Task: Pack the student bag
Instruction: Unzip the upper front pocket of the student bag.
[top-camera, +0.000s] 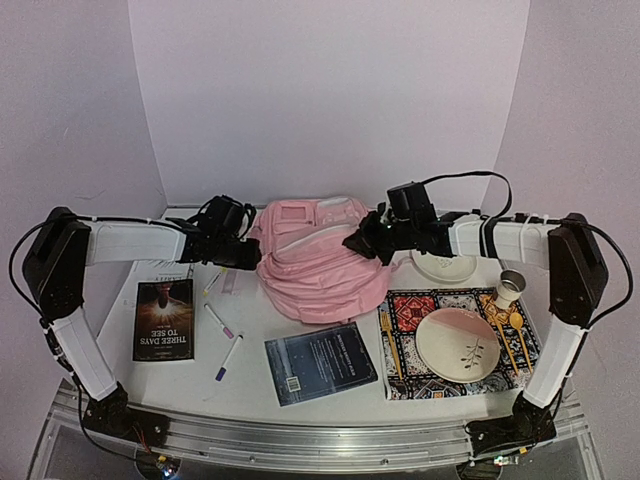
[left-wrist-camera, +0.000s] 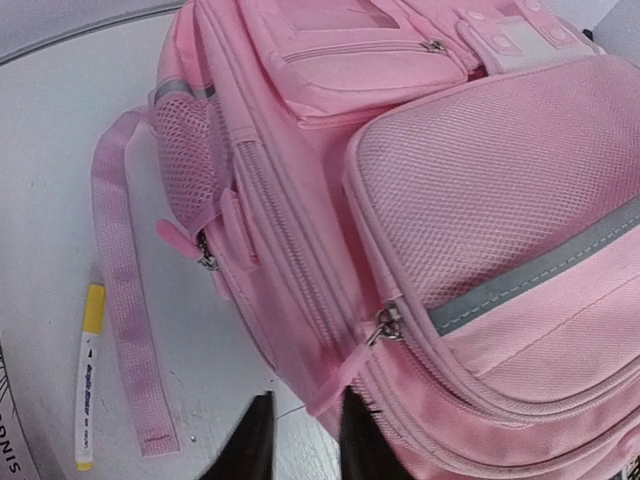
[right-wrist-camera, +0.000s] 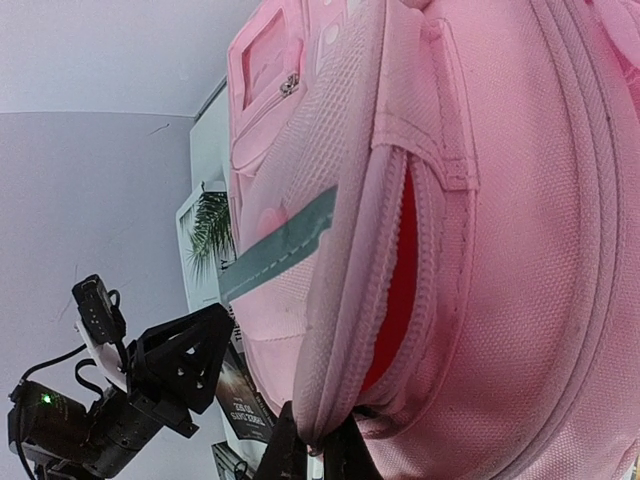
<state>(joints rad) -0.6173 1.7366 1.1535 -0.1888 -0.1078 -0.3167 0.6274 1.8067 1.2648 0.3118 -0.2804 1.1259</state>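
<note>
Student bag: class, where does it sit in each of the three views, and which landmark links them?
Top external: student bag in the middle, towards the back.
Left wrist: fills the top and right.
Right wrist: fills the right side, main zip parted.
Shared landmark: grey stripe on its pocket, in both wrist views.

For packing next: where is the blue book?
Top view: the blue book lies centrally, in front of the student bag, left of the patterned mat.
</note>
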